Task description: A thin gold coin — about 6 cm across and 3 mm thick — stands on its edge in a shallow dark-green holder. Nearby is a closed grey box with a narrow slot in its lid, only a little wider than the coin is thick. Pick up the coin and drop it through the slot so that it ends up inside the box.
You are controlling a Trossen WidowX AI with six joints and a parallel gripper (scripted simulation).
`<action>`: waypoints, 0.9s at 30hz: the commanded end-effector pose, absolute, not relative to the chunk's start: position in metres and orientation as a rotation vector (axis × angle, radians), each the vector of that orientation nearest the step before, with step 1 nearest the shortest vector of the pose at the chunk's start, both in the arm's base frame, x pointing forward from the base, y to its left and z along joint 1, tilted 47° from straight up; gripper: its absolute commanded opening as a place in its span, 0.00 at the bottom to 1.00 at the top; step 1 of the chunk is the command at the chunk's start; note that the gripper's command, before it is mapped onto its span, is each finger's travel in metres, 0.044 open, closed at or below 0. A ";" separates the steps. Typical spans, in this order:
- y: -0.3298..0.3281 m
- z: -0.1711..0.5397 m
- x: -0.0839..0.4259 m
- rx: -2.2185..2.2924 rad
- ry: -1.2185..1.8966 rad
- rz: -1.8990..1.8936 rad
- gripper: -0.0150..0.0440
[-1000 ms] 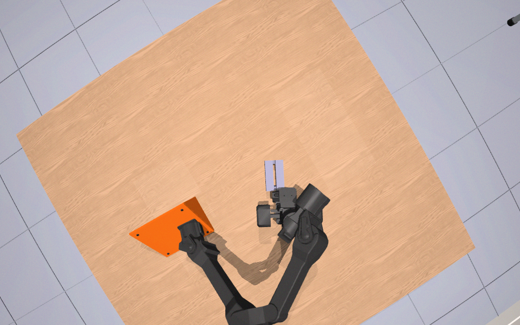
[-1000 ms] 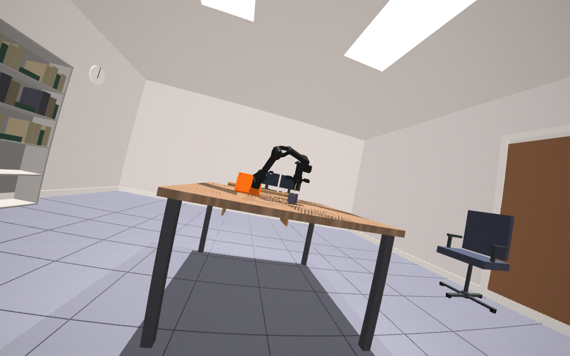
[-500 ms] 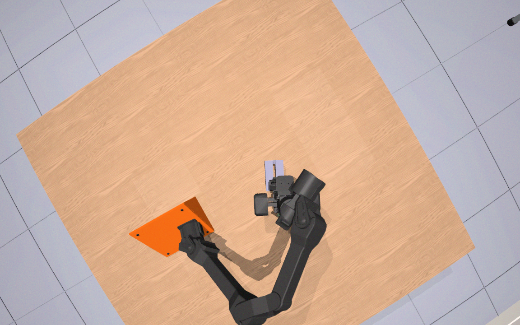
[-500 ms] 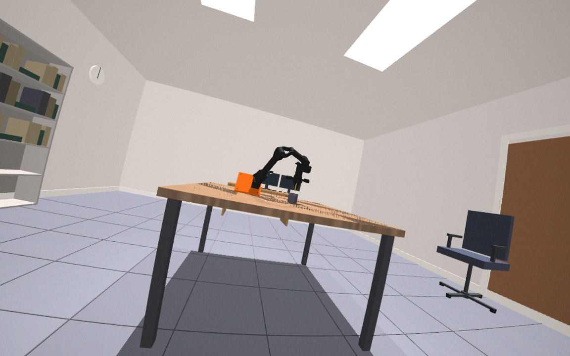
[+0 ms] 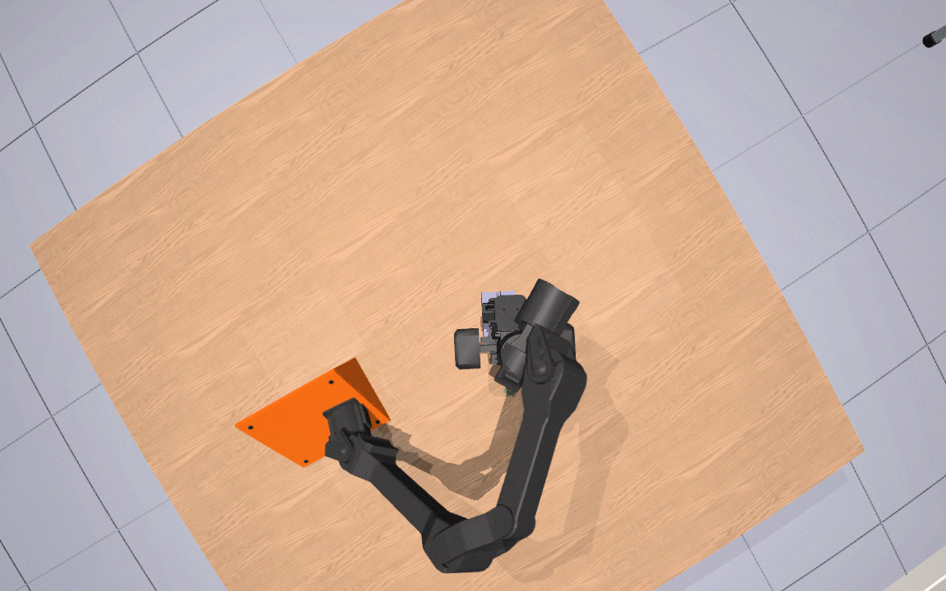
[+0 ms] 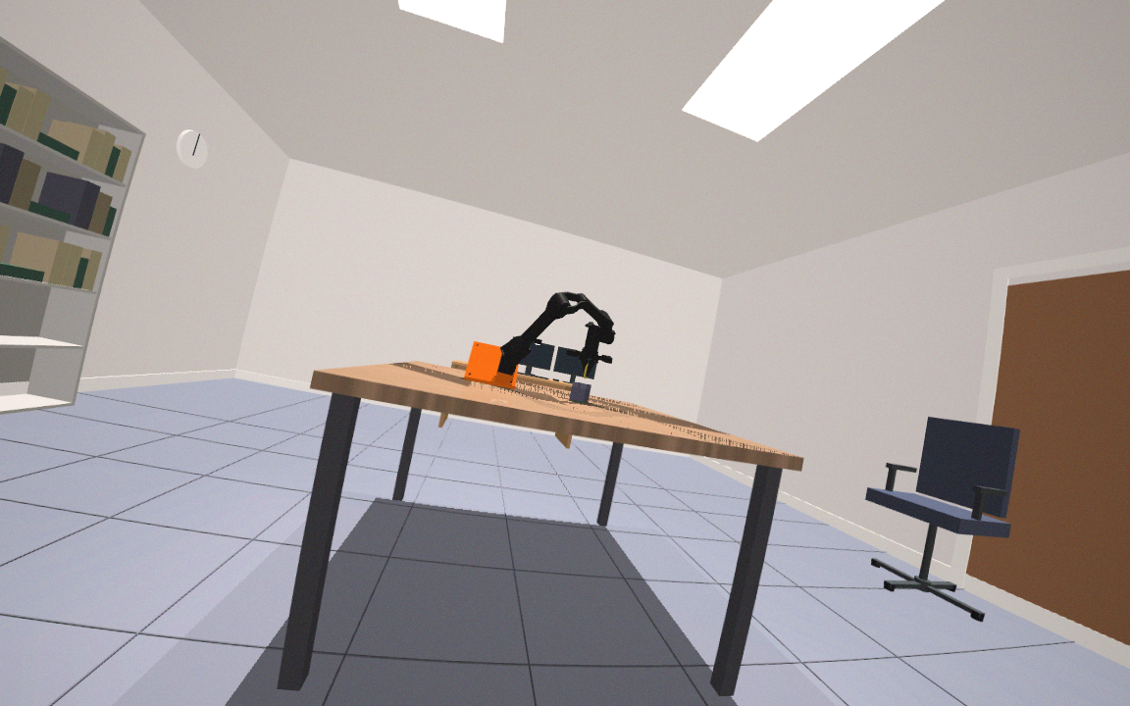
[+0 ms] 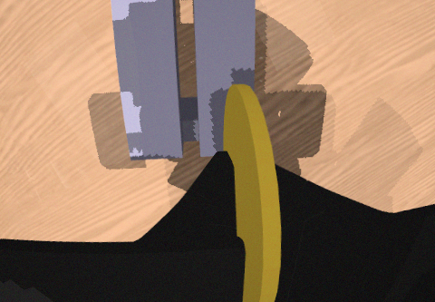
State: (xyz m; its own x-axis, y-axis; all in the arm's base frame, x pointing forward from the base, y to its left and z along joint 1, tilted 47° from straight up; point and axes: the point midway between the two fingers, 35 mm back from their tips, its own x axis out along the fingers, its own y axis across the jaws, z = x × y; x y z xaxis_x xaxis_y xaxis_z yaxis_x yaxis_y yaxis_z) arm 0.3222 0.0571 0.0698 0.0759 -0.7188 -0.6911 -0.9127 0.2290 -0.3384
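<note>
Gold coin (image 6: 586,371) (image 7: 256,193) on edge, nearly parallel to slot (image 7: 186,62)

Box (image 5: 487,295) (image 6: 580,392) (image 7: 149,57) on table (image 5: 359,220) (image 6: 551,425) (image 7: 54,66) — beneath the coin (image 6: 586,371) (image 7: 256,193); holder (image 5: 509,391) beside it.

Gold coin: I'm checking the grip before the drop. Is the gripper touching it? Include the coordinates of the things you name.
Touching. The wrist view shows the gold coin (image 6: 586,372) (image 7: 257,193) pinched on edge between the dark fingers of the gripper (image 5: 489,348) (image 6: 587,362) (image 7: 231,162), which are closed on its faces.
</note>
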 end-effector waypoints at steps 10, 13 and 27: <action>0.082 0.043 0.324 -1.535 1.687 0.300 0.25; 0.085 0.040 0.324 -1.535 1.687 0.300 0.25; 0.080 0.045 0.324 -1.536 1.688 0.296 0.25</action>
